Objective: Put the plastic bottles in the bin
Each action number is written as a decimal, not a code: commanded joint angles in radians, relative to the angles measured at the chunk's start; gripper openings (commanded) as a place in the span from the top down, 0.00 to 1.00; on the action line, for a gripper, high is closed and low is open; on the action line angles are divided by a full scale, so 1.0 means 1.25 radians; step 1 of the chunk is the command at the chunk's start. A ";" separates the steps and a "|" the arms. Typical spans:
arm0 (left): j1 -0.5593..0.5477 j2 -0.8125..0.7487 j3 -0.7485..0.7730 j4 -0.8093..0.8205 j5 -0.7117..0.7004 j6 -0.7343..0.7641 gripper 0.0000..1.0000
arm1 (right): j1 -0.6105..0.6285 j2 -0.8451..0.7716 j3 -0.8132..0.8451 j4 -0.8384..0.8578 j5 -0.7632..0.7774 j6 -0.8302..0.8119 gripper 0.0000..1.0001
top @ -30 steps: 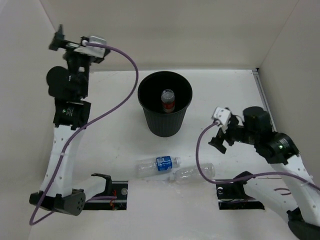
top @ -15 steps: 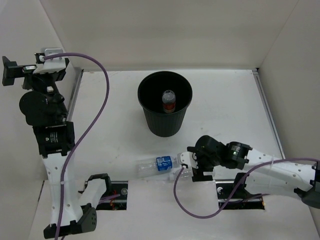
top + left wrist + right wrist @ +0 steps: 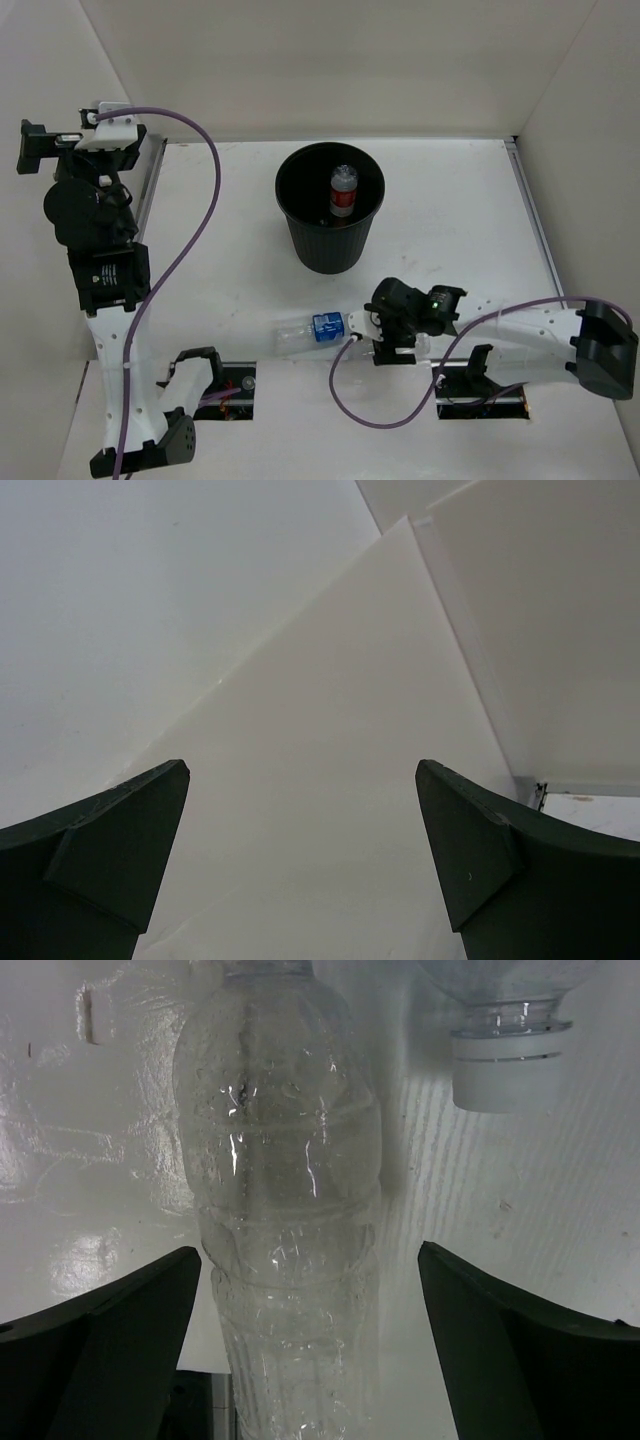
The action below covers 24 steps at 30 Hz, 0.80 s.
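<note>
The black bin (image 3: pixel 300 215) stands mid-table with a red-labelled plastic bottle (image 3: pixel 343 192) inside it. A clear bottle with a blue label (image 3: pixel 318 329) lies on the table in front of the bin. My right gripper (image 3: pixel 386 338) is low over the unlabelled clear bottle (image 3: pixel 285 1210), which lies lengthwise between its spread fingers (image 3: pixel 120 1340), nearer the left one and apart from both. The gripper (image 3: pixel 310 1350) is open. The white cap (image 3: pixel 505 1060) of the blue-labelled bottle shows just beyond. My left gripper (image 3: pixel 35 148) is raised at the far left, open (image 3: pixel 300 860) and empty, facing the white wall.
White walls close the table at the back and on both sides. The right arm's purple cable (image 3: pixel 345 400) loops over the near edge. Black base mounts (image 3: pixel 215 380) sit along the front edge.
The right arm swung down from the right and settled over the unlabelled bottle. The left arm swung away from the bin to the far left. The bottle in the bin has shifted.
</note>
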 commanded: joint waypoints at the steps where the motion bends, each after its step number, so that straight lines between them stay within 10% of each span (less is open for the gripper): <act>1: 0.009 -0.002 0.034 0.023 0.019 -0.008 0.00 | 0.007 0.033 -0.006 0.072 -0.024 0.014 0.09; 10: 0.039 0.009 -0.005 0.034 0.020 -0.013 0.00 | 0.009 0.060 0.145 0.025 -0.028 0.057 0.84; 24: 0.106 0.021 -0.156 0.105 0.044 -0.034 0.00 | 0.040 0.107 0.859 -0.167 -0.195 0.217 0.91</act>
